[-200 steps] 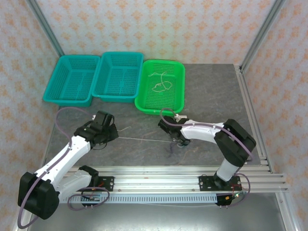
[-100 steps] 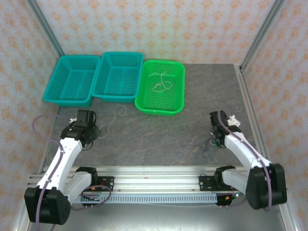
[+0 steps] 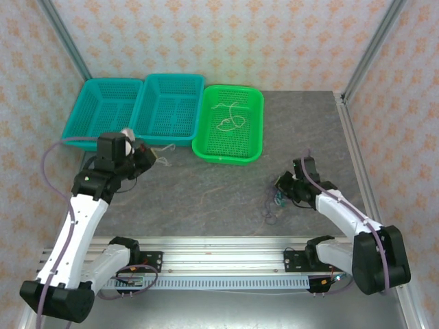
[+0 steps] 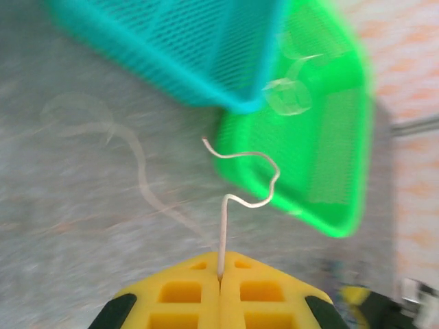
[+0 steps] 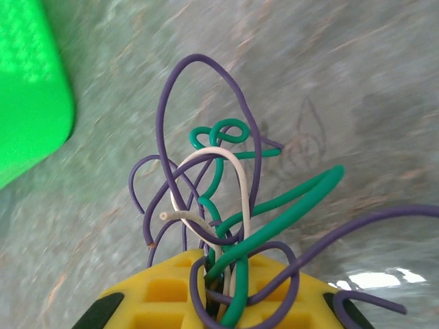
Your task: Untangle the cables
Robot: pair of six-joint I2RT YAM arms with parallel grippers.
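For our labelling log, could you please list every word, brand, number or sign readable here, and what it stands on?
No text can be read anywhere.
The green basket, the teal baskets, the cables and the table bear no lettering.
Small parts on the rail by the arm bases are too small to tell.

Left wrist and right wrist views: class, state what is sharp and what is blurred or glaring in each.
Left wrist view: cream cable in the left claw sharp, teal basket and green basket motion-smeared. Right wrist view: cable bunch crisp, table streaked, glare lower right.
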